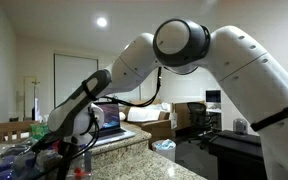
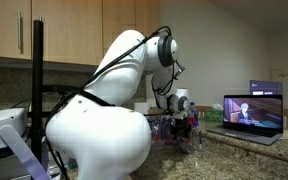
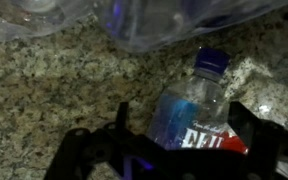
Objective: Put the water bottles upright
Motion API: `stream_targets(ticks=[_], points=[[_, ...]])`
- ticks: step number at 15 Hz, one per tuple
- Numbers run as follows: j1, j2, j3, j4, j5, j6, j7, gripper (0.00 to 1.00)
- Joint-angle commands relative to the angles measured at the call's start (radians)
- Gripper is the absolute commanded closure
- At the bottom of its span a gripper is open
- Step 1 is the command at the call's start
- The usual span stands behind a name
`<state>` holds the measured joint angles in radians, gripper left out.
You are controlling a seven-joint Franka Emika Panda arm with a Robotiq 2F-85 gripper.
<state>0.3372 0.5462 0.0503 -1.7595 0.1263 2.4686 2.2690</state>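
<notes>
In the wrist view a clear water bottle [image 3: 194,105] with a blue cap and a red and blue label lies on the speckled granite counter [image 3: 54,90], cap pointing away. My gripper [image 3: 184,125] is open with one finger on each side of the bottle's body; a gap shows on the left side. More clear bottles [image 3: 149,25] lie across the top edge of that view. In both exterior views the gripper [image 1: 59,148] [image 2: 182,122] is low over the counter among the bottles [image 2: 189,135], which are small and blurred there.
An open laptop [image 1: 110,118] [image 2: 254,110] stands on the counter beyond the bottles. A black post [image 2: 37,70] and a white device [image 2: 4,130] stand in the foreground. Wooden cabinets [image 2: 74,30] hang behind the arm.
</notes>
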Motion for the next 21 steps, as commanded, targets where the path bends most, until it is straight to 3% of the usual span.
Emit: stream_targets(ticks=[1,8,14,21], points=[[0.004,0.048,-0.012,0.061,-0.026,-0.051,0.02,0.0],[0.021,0.068,-0.006,0.07,-0.027,-0.138,0.02,0.0],[0.034,0.034,-0.018,0.007,-0.024,-0.107,0.054,0.0],[-0.008,-0.003,-0.004,-0.101,0.019,-0.089,0.035,0.0]])
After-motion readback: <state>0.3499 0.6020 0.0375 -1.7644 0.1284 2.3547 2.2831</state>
